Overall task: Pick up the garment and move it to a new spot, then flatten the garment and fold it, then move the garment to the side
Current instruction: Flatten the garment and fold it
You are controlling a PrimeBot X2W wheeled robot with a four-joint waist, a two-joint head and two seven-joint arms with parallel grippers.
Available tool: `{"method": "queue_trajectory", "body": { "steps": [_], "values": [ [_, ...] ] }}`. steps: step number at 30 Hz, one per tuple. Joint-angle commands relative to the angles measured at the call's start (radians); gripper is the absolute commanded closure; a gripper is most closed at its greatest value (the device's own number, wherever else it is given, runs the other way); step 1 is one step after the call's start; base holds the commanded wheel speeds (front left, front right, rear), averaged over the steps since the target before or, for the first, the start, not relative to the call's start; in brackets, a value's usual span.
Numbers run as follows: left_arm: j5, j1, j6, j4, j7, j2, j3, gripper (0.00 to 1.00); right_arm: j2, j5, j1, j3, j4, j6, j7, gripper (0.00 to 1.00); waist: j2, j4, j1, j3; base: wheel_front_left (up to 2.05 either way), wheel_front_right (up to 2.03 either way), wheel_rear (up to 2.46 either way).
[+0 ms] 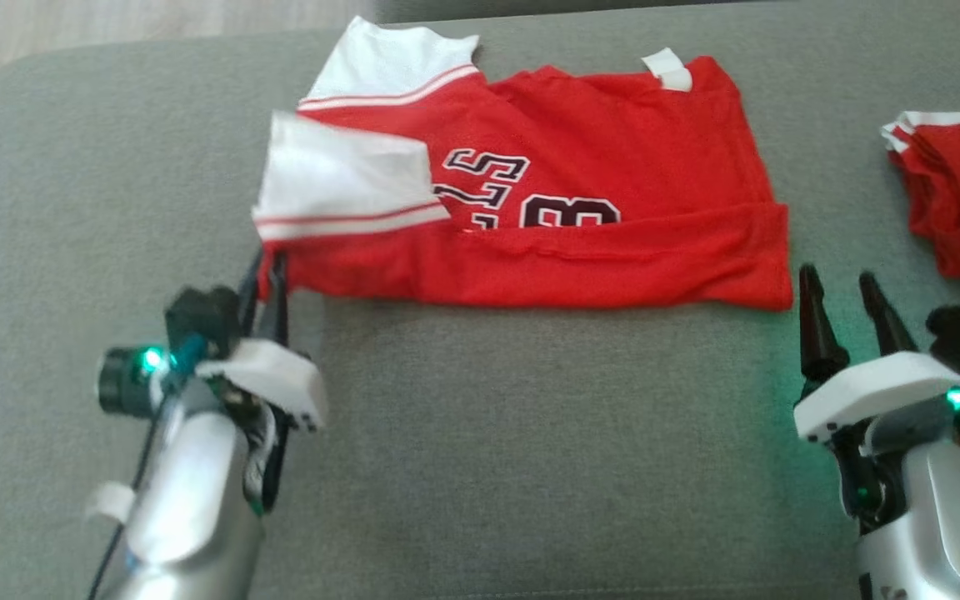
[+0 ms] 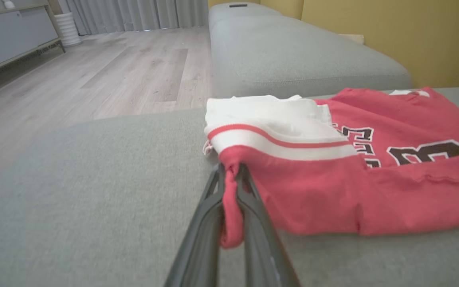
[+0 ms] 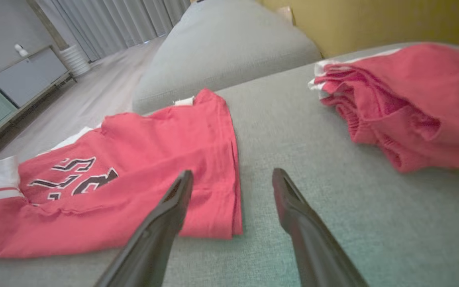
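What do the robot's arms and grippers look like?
The left forearm and right forearm are smooth and silvery, each capped by a white wrist shell. The left gripper and right gripper each have two long, dark, tapering fingers. A green light glows at each wrist. A black cable runs beside the left forearm, which wears a white strip.

Silver forearms carry white wrist shells, green lights, a black cable and long dark pincer fingers.

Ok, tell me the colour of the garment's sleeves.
The sleeves are white with a thin red stripe; left wrist view shows it best.
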Motion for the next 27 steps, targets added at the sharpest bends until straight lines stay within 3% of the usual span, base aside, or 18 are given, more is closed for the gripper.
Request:
{"method": "queue_trajectory", "body": {
  "steps": [1, 6, 21, 22, 23, 24, 27],
  "values": [
    [0.007, -0.014, -0.005, -0.048, -0.012, 0.014, 0.019, 1.00, -0.002, -0.002, -0.055, 0.009, 0.011, 0.008, 0.010, 0.00, 0.0000, 0.015, 0.0000, -0.003, 0.00, 0.00, 0.00],
    [0.009, 0.013, -0.013, -0.083, -0.012, 0.007, 0.000, 1.00, -0.002, 0.030, -0.118, 0.006, 0.177, 0.008, 0.039, 0.00, 0.0000, 0.029, 0.0000, 0.001, 0.00, 0.00, 0.00],
    [-0.003, 0.031, -0.008, -0.112, -0.012, 0.001, 0.014, 1.00, -0.002, 0.056, -0.282, 0.101, 0.521, 0.008, -0.040, 0.00, 0.0000, 0.020, 0.0000, 0.015, 0.00, 0.00, 0.00],
    [-0.003, 0.033, -0.008, -0.111, -0.012, 0.002, 0.017, 1.00, -0.002, 0.067, -0.291, 0.115, 0.543, 0.008, -0.044, 0.21, 0.0000, 0.019, 0.0000, 0.013, 0.00, 0.00, 0.00],
    [-0.004, 0.035, -0.008, -0.111, -0.012, 0.003, 0.019, 1.00, -0.002, 0.079, -0.300, 0.129, 0.563, 0.008, -0.050, 0.55, 0.0000, 0.018, 0.0000, 0.011, 0.00, 0.00, 0.00],
    [-0.004, 0.037, -0.008, -0.110, -0.012, 0.004, 0.022, 1.00, -0.002, 0.086, -0.308, 0.140, 0.581, 0.008, -0.058, 1.00, 0.0000, 0.018, 0.0000, 0.010, 0.00, 0.00, 0.00],
    [-0.005, 0.042, -0.009, -0.104, -0.012, 0.007, 0.026, 1.00, -0.002, 0.099, -0.331, 0.167, 0.629, 0.008, -0.091, 1.00, 0.0000, 0.017, 0.0000, 0.005, 0.00, 0.00, 0.00]
  ]
}}
